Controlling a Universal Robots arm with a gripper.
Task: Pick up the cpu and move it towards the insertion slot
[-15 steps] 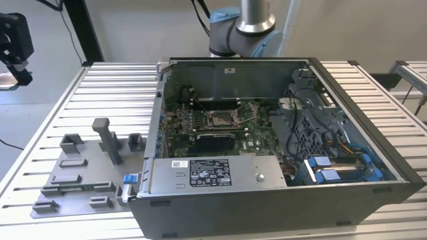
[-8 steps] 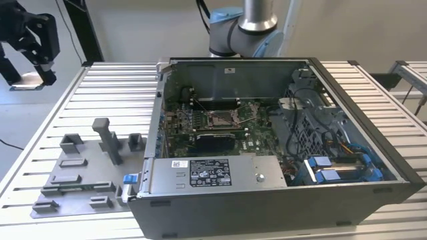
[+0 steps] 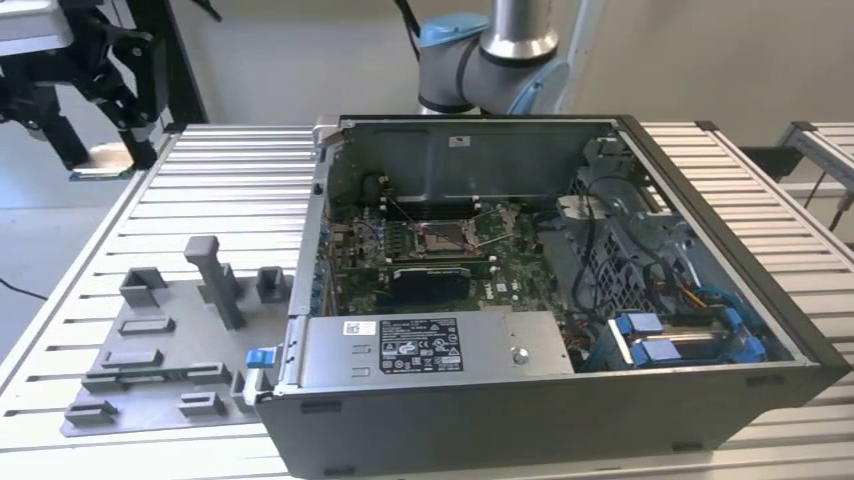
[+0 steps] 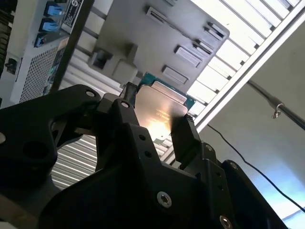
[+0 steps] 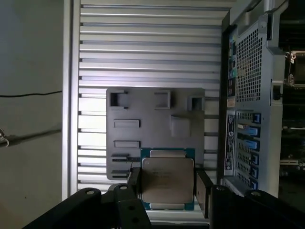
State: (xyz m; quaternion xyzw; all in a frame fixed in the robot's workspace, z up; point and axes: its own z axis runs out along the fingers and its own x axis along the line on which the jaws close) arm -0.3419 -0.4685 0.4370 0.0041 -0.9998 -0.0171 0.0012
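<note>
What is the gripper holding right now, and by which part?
The gripper holds the cpu, its fingers clamped on two opposite side edges, over the grey fixture plate.

Exterior view crops the gripper (image 3: 100, 150) at the frame edge, and the insertion slot (image 3: 447, 236) is too tiny for detail. First wrist view: fingers (image 5: 204, 190) cover the cpu (image 5: 167, 180) sides.

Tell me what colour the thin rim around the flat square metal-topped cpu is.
Teal-green around the silvery-topped square cpu, clearest in the first wrist view.
</note>
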